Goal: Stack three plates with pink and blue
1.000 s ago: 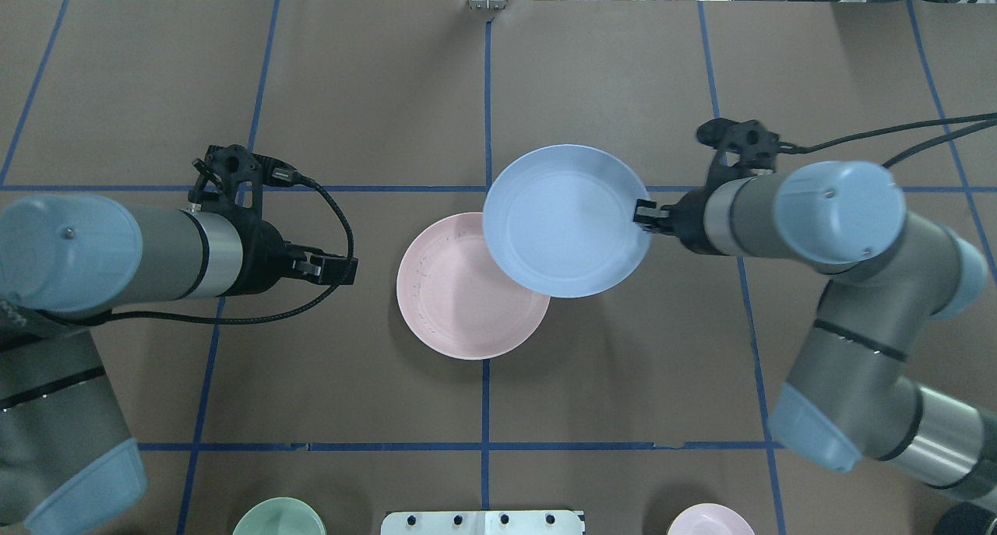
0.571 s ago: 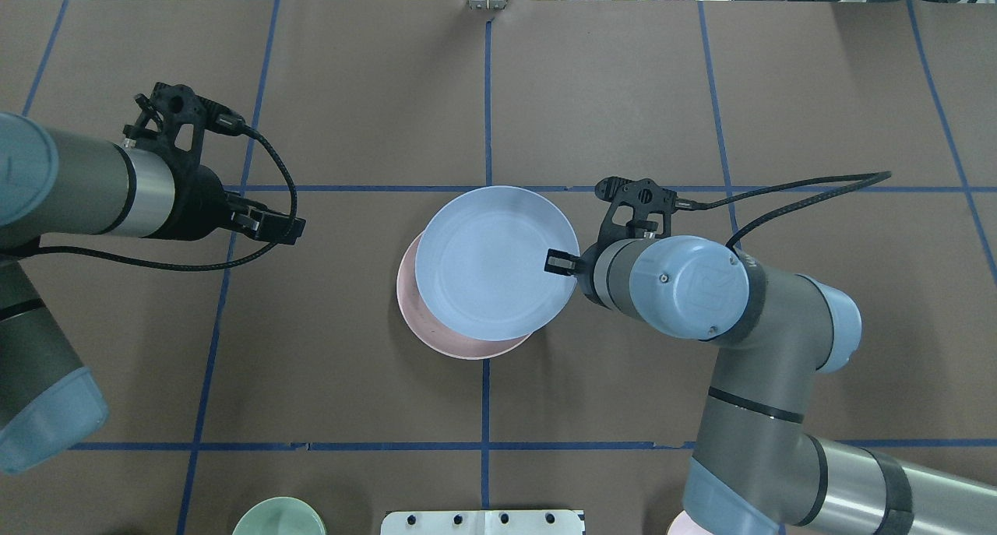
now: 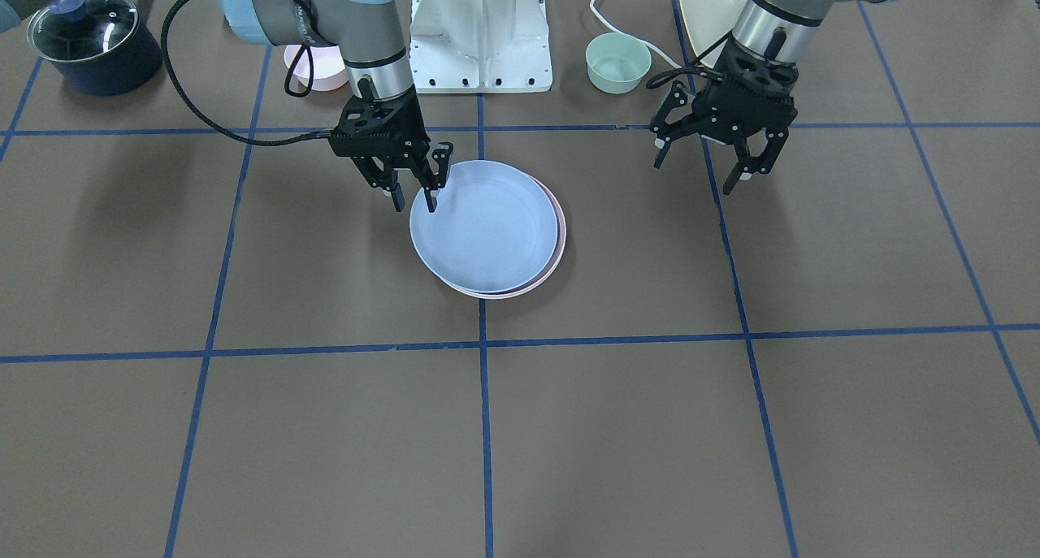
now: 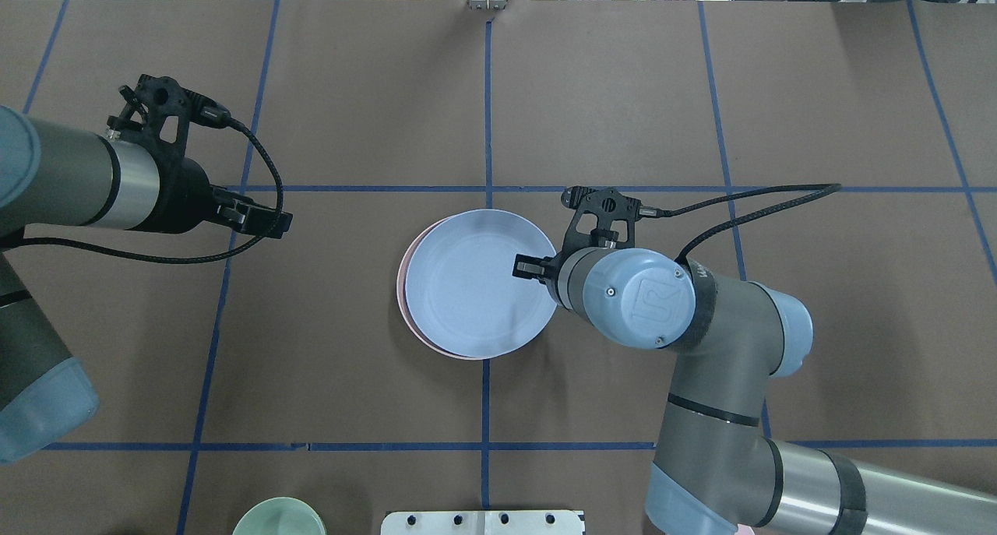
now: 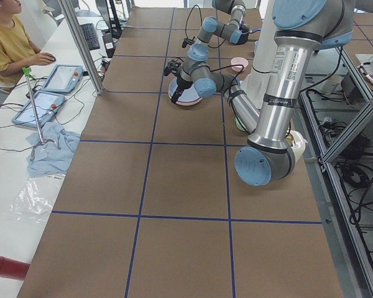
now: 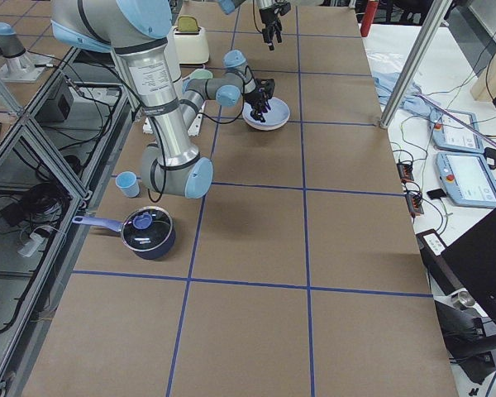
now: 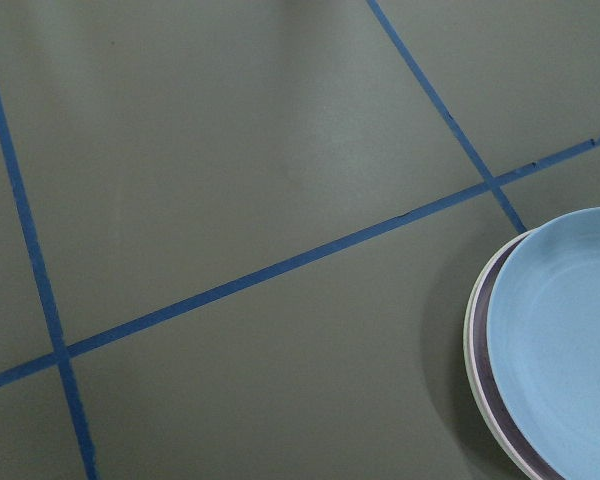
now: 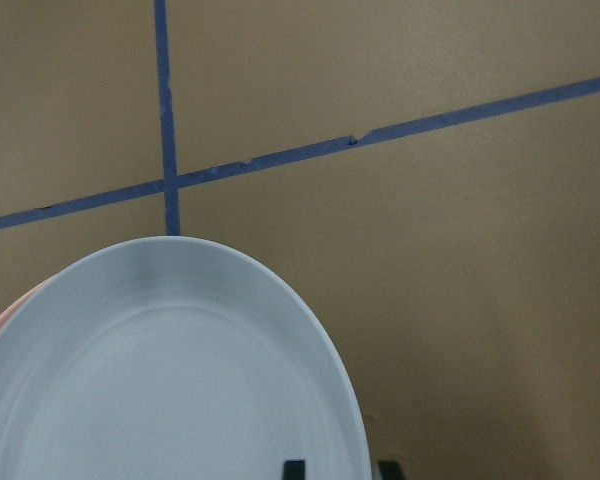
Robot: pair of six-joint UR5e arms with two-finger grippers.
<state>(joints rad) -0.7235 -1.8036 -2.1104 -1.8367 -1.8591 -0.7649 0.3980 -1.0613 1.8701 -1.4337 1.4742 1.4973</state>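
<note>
Blue plate (image 7: 570, 340) atop another plate (image 7: 471, 340), lower right, tape lines (image 7: 280, 268)

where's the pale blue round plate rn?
Pale blue round plate is mid-table in overhead view, atop the pale pink round plate, right gripper at its right rim.

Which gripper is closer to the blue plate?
Right. The right gripper sits at the rim of the blue plate, a finger on either side; the left gripper hangs well off to one side.
</note>
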